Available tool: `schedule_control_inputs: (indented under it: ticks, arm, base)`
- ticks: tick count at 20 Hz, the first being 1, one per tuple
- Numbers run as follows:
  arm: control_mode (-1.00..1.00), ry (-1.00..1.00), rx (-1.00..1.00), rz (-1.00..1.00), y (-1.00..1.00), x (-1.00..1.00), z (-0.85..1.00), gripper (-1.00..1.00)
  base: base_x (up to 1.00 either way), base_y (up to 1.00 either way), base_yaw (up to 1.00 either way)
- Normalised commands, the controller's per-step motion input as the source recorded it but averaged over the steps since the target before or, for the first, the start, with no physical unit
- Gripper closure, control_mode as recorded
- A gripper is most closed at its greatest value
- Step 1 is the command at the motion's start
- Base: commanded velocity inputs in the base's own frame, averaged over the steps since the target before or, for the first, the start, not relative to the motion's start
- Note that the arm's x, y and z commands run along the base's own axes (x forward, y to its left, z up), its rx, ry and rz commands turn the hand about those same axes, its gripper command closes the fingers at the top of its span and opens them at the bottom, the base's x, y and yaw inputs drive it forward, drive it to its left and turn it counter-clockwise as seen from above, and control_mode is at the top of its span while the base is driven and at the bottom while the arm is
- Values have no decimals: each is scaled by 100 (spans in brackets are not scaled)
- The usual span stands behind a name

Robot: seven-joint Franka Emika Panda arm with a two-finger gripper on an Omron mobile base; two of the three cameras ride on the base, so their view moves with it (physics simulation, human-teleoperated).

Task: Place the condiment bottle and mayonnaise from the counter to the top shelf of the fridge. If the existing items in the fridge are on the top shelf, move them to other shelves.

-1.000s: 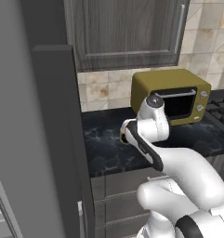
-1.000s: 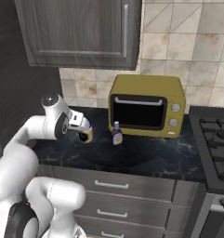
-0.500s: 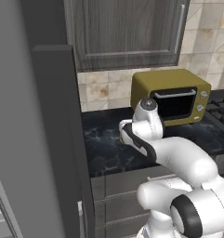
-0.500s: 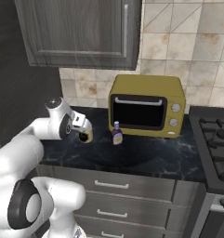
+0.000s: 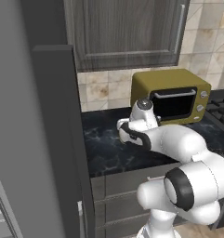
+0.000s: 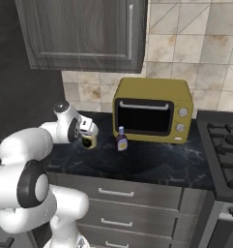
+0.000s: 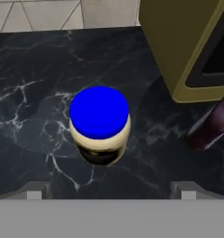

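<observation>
While the fridge stands off beside the gripper, nothing has reached it: on the surface the mayonnaise sits directly below the spread, empty fingers, and the condiment bottle stands to its side.

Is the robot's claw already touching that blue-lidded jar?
Apart. In the hand view the mayonnaise stands on the counter with bare marble between it and both fingertips of the gripper, which stand wide at the bottom corners.
</observation>
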Motion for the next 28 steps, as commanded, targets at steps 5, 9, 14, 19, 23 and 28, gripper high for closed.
schedule_control_inputs:
  ticks: [5,9,14,19,23,28]
  arm:
    - [-100,0,0,0,0,40,-22,-100]
    - [-100,0,1,0,1,37,-25,-100]
    - [-100,0,0,0,7,34,-25,-100]
    - [-100,0,0,0,11,35,-23,-100]
    - [-100,-3,0,0,9,29,-27,-100]
    - [-100,-6,0,0,0,26,-20,100]
  base:
    - [0,0,0]
    - [0,0,0]
    - [0,0,0]
    - [0,0,0]
    - [0,0,0]
    - [0,0,0]
